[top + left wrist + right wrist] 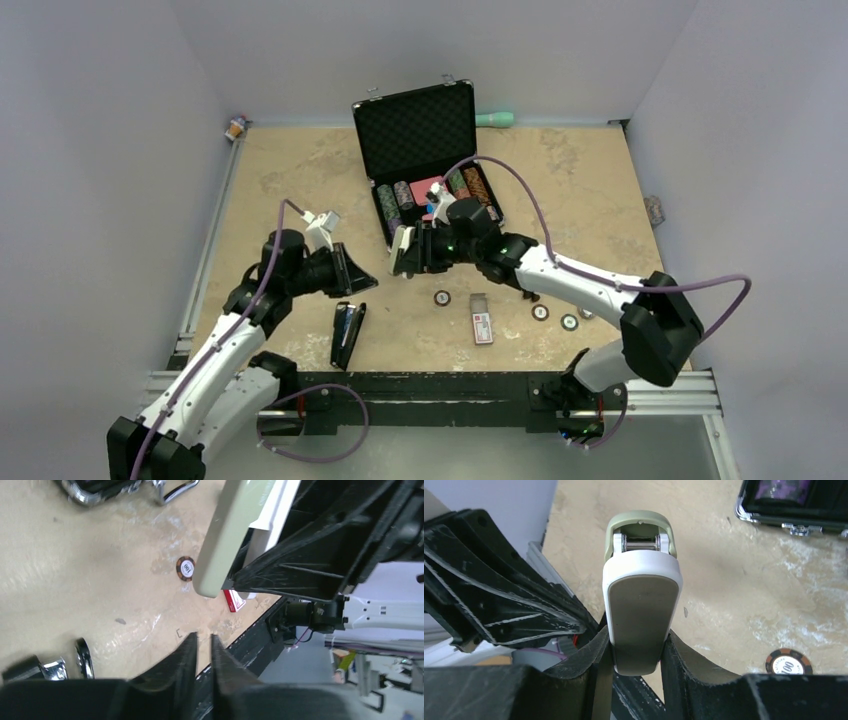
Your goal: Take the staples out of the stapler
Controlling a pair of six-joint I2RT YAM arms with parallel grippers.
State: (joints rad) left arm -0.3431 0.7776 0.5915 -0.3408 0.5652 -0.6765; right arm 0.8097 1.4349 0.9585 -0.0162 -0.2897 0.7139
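A sage-green and white plastic stapler [641,605] is held above the middle of the tan, mottled table [300,180], grasped at its sides by the right gripper [638,647], whose black fingers [679,652] press on both flanks. Its hinged end points left, away from the wrist. It hangs just in front of the near rim of an open black poker-chip case with a metal frame [415,130].

The left gripper [202,647] is in the air just left of the stapler, close to it but apart. Its fingers stand narrowly parted, with only a thin slit between them and nothing in it.

Under and to the right of the stapler lie a round brown poker chip [441,297] and a small red and white box [482,327], both near the table's black near rail. A long black object with metal parts [347,335] lies near that edge too, below the left gripper; I cannot tell what it is. The far left of the table is bare but for a small orange and white item at the corner.
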